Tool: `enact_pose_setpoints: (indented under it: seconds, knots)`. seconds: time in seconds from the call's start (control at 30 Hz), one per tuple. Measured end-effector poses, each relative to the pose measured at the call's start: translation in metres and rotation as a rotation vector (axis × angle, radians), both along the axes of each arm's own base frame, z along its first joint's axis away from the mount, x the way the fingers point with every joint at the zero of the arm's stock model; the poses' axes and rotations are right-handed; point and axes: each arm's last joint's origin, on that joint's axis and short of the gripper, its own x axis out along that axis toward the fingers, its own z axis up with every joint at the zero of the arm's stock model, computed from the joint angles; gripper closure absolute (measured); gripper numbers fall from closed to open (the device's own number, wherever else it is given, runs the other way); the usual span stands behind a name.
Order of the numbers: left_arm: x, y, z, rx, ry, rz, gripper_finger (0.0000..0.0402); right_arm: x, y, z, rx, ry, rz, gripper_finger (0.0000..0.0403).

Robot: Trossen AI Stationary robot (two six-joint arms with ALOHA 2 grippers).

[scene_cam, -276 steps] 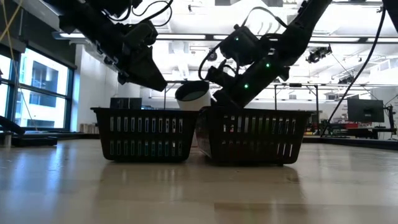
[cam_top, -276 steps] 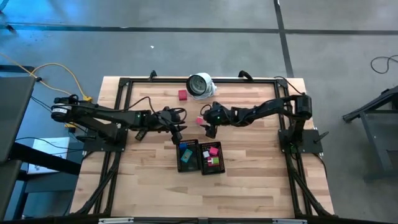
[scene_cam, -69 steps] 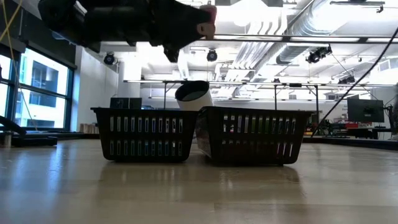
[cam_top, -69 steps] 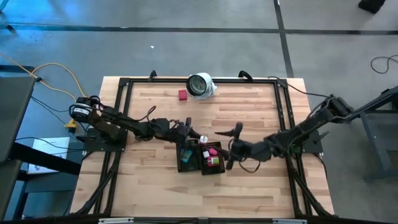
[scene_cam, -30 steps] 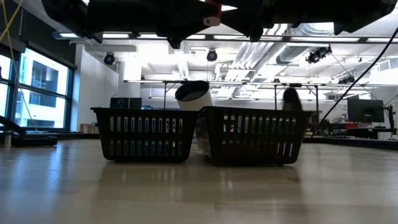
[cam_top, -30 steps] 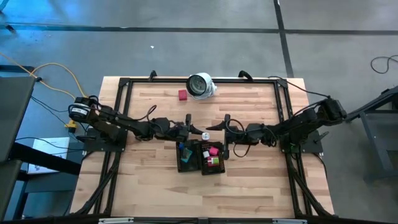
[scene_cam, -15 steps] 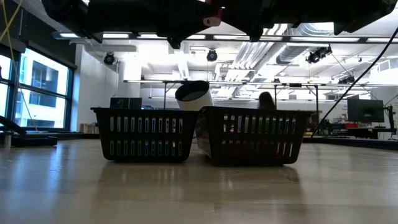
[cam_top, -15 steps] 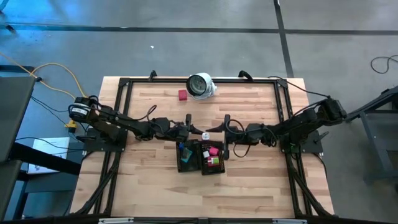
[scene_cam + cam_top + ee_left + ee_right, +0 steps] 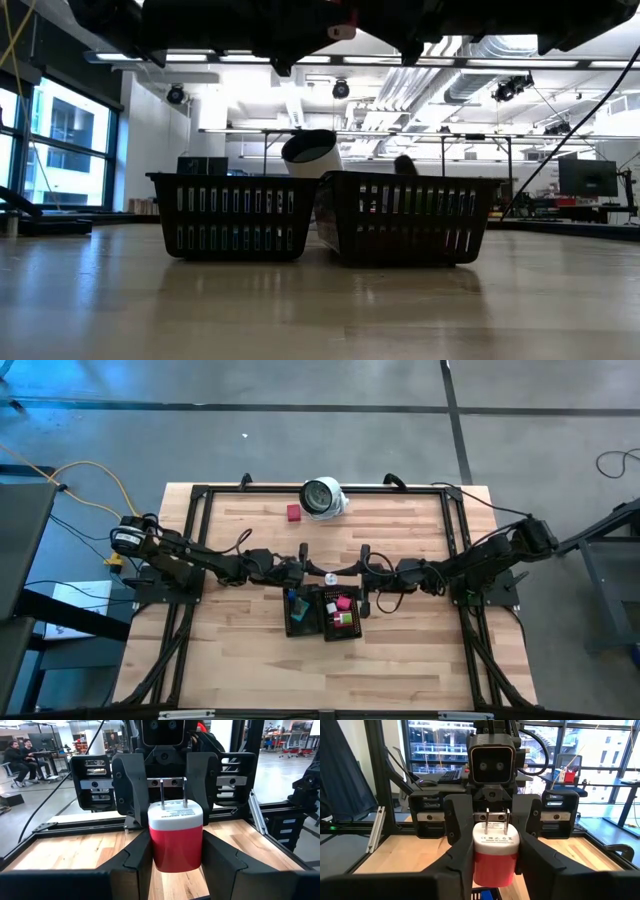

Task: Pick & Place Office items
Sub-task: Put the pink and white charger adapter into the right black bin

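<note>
Gripping one red-and-white plug [image 9: 176,837], both grippers meet

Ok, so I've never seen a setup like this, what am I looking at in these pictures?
Two robot arms work at a wooden table. One camera looks straight down, one sits at table-top height, and one rides on each wrist. The left gripper and right gripper meet above two black trays holding small coloured pieces. Both are closed on one red-and-white plug charger, as each wrist view shows. A red piece and a round white-and-grey object lie apart, near the table's edge.
</note>
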Motion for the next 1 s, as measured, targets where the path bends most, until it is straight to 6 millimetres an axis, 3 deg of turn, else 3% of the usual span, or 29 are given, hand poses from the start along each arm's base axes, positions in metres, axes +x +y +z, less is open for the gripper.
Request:
enact_pose_setpoints:
  seconds: [0.17, 0.43, 0.8, 1.0]
  knots:
    - [0.000, 0.000, 0.001, -0.002, -0.008, 0.000, 0.0273, 0.000, 0.000, 0.002, 0.002, -0.017, 0.014, 0.0291]
    - [0.001, 0.000, 0.002, -0.035, -0.005, 0.017, 0.0173, 0.000, 0.000, 0.001, -0.009, -0.016, 0.018, 0.0292]
    - [0.001, 0.002, -0.005, 0.008, 0.069, 0.084, 0.0163, -0.005, 0.001, 0.009, -0.054, -0.015, -0.014, 0.0292]
    - [-0.015, 0.004, 0.010, 0.036, 0.133, 0.087, 0.0162, -0.023, 0.010, 0.025, -0.101, 0.014, -0.052, 0.0292]
